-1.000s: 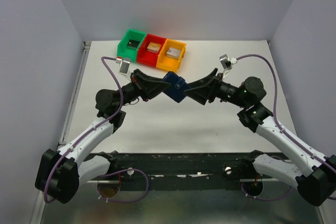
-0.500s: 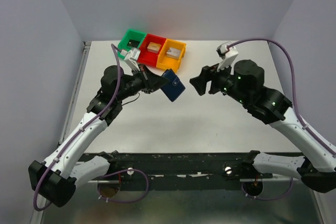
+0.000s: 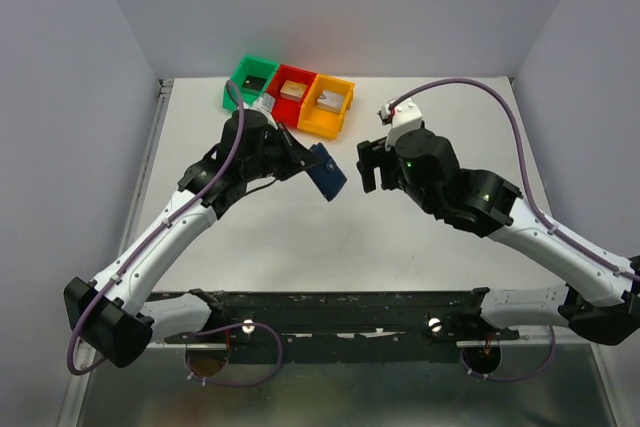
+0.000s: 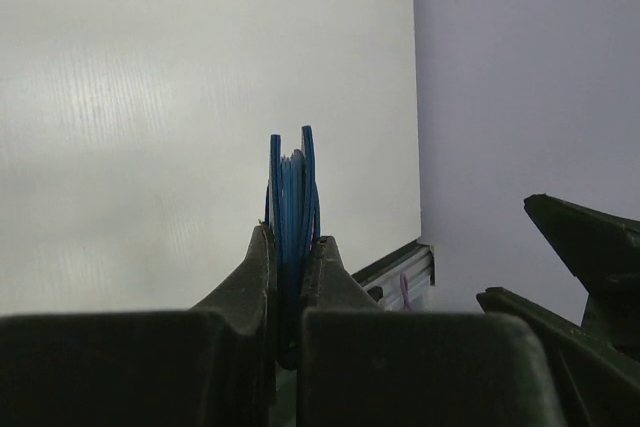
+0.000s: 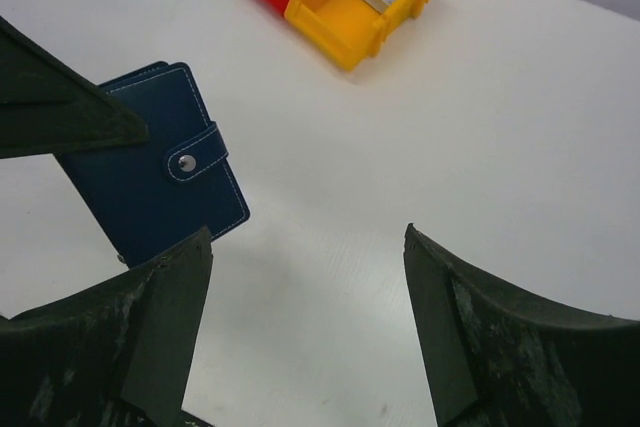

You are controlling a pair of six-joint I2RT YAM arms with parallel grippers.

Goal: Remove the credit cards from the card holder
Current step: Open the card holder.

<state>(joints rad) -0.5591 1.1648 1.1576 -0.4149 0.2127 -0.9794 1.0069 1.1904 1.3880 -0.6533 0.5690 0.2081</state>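
the dark navy booklet-style card holder (image 3: 326, 171) hangs just in front of the orange plastic bin (image 3: 315, 127), snapped shut by its strap tab (image 5: 193, 155). the left gripper (image 4: 290, 247) is clamped tight on one edge. we judge it light, slim and smooth, floppy at the fold, best taken at the free edge by the strap. we count one holder, no cards showing, and three bins: orange, then the red bin (image 3: 282, 115) and green bin (image 3: 240, 72) leftward. the right gripper (image 5: 305, 247), front-right of the orange bin, gapes wide, holding nothing
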